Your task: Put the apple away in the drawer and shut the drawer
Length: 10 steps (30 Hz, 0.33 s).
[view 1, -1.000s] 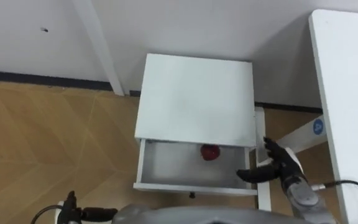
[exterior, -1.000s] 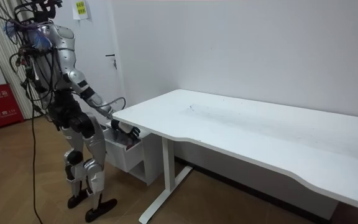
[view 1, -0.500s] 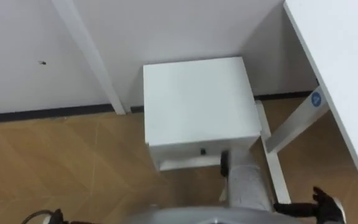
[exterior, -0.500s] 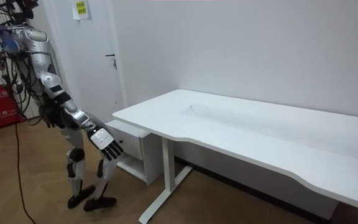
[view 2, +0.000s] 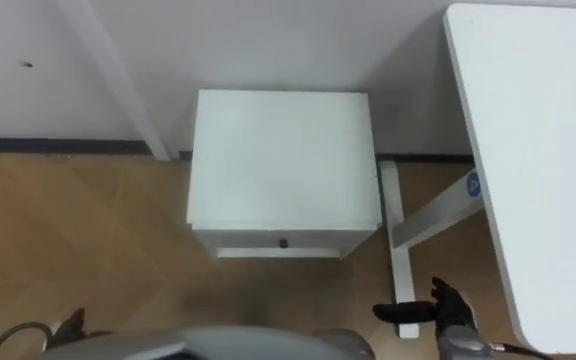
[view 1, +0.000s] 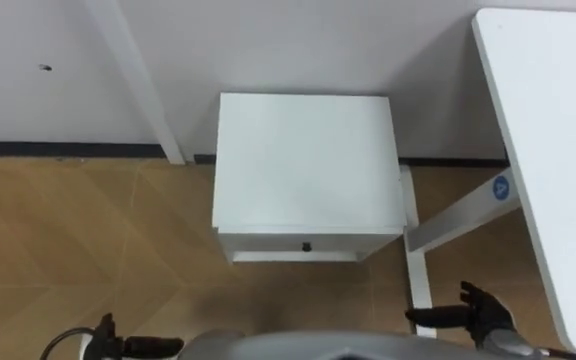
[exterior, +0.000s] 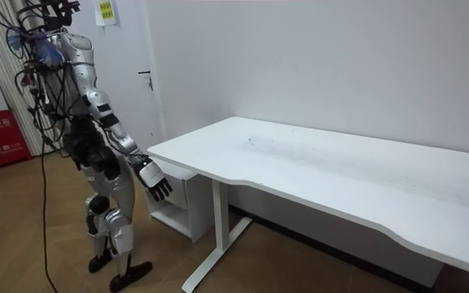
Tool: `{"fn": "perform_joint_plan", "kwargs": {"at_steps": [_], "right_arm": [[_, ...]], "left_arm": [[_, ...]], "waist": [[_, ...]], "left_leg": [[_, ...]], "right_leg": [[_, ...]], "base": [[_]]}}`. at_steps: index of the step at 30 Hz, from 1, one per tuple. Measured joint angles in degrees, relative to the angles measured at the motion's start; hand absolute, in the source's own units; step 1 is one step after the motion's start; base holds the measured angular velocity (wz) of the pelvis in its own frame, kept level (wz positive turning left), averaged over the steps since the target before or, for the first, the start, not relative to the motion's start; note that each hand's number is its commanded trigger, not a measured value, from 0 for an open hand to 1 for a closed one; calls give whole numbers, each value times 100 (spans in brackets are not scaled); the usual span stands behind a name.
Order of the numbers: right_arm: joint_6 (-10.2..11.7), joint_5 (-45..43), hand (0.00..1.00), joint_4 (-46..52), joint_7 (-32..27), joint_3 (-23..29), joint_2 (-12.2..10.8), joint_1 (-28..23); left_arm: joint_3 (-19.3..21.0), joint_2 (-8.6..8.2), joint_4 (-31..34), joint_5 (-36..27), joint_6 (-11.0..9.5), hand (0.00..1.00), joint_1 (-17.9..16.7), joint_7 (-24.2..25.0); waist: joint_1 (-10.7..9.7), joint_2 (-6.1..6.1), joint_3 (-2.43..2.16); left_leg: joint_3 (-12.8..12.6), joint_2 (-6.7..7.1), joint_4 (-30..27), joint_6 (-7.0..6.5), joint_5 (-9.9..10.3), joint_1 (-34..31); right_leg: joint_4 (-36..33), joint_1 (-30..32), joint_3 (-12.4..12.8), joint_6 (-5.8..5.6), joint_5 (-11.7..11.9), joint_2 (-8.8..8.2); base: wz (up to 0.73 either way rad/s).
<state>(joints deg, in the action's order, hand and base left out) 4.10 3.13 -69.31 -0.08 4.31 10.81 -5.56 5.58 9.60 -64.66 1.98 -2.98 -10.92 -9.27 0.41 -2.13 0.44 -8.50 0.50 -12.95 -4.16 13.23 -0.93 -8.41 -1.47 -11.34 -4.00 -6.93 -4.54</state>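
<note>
The white cabinet (view 1: 303,160) stands against the wall in front of me. Its drawer (view 1: 306,246) is pushed fully in, its front flush and the small dark knob facing me, so the inside is hidden. My right hand (view 1: 473,312) hangs low to the right of the cabinet, clear of it, with its fingers straight and nothing in them. In the room view that hand (exterior: 155,179) is held out in front of the cabinet (exterior: 173,203). My left hand (view 1: 118,346) is a dark shape at the lower left edge.
A white desk (view 1: 558,150) runs along the right side, and its leg and foot (view 1: 418,270) sit close to the cabinet's right side. A white door frame post (view 1: 133,80) stands to the cabinet's left. Wooden floor lies in front.
A second ago the drawer stood open with a red apple inside and my right hand at its right edge. Now the drawer is shut and that hand has drawn back and lower.
</note>
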Motion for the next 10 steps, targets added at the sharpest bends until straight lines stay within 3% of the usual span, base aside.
{"fn": "perform_joint_plan", "kwargs": {"at_steps": [2, 10], "right_arm": [[-11, 21, 0, -91, 69, 0, -11, -50], [-57, 87, 0, -376, 237, 2, -23, -122]], "left_arm": [[38, 0, 0, 5, 6, 0, -28, 4], [200, -4, 42, 268, 118, 0, -138, 8]], "waist": [[-5, 12, 20], [11, -20, 1]], "left_leg": [[26, 7, 45, 0, 0, 45], [27, 21, 136, -1, 0, 206]], "right_leg": [[2, -36, -13, -1, -1, -1], [52, -150, -86, -4, -4, -2]], "base": [[6], [-2]]}}
